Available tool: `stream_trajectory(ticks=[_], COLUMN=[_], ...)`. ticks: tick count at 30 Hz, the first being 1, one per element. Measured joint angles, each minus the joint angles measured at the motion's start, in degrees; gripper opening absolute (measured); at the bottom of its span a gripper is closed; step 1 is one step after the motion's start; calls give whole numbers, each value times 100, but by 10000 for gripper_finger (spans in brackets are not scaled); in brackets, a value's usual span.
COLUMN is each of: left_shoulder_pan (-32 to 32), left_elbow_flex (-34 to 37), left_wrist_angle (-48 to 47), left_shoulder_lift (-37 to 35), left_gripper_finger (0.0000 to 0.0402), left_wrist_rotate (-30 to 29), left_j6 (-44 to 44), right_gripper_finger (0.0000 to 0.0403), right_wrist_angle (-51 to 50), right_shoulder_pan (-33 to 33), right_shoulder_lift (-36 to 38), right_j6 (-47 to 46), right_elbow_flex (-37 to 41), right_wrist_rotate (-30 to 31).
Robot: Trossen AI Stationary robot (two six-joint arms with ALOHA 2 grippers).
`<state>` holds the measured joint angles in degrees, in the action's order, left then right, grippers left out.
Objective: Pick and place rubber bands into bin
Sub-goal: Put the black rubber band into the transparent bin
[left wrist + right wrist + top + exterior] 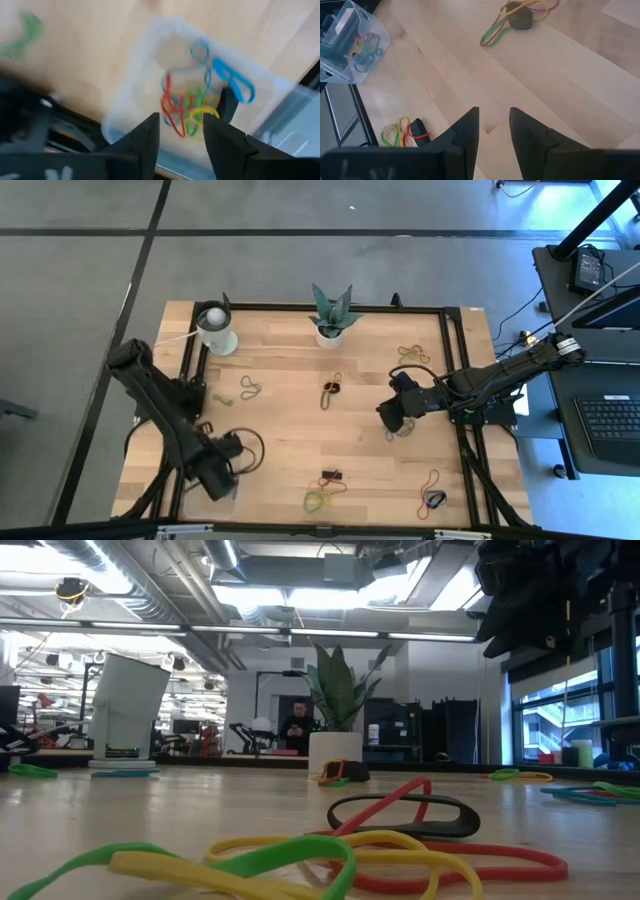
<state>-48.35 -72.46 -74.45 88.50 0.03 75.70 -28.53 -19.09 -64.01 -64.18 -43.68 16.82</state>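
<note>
The clear bin (pixel 150 65) stands near the table's front left corner (pixel 229 496) and holds several red, green, yellow and blue rubber bands (pixel 185 107). My left gripper (pixel 181 134) hangs open right above it (pixel 222 477), pointing down, with nothing between its fingers. My right gripper (pixel 494 125) is open over bare wood at the table's right (pixel 389 420), beside a small bunch of bands (pixel 403 431). More rubber bands lie flat on the table in loose bunches (pixel 250 388) (pixel 331 390) (pixel 413 355) (pixel 322 498) (pixel 433 496).
A white cup (pixel 217 330) and a potted plant (pixel 331 315) stand at the far edge. Small black blocks lie among some band bunches (pixel 330 476) (pixel 520 20). A black frame (pixel 452 370) rims the table. Open wood lies in the table's middle.
</note>
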Motion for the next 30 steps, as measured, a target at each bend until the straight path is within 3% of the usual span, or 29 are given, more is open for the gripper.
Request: stream_trajectory(ticks=[3, 9, 12, 16, 22, 27, 30], left_shoulder_pan=[194, 859, 1459, 2058, 3018, 3972, 4435], left_elbow_flex=[-186, -208, -206, -192, 181, 973, 1533], left_wrist_angle=[-238, -1, 262, 1315, 3426, 4729, 5399], left_shoulder_lift=[-397, -922, -950, -947, -932, -976, -1010], left_gripper_finger=[127, 92, 61, 9, 2, 1, 2], left_wrist_rotate=[-667, -1999, -2087, -2231, -1672, -783, -294], left_j6=[-114, -1350, -1769, -3221, -5186, -5827, -5897], right_gripper_finger=[112, 112, 112, 112, 112, 112, 112], right_wrist_angle=[-2, 8, 111, 316, 979, 1804, 2270], right_shoulder_pan=[0, 16, 20, 23, 116, 527, 905], right_shoulder_lift=[0, 0, 0, 0, 0, 0, 0], right_j6=[46, 731, 839, 1488, 2814, 3935, 4412], right_elbow_flex=[0, -2, -4, -7, -7, -7, -9], right_wrist_rotate=[0, 4, 146, 523, 1081, 1105, 746])
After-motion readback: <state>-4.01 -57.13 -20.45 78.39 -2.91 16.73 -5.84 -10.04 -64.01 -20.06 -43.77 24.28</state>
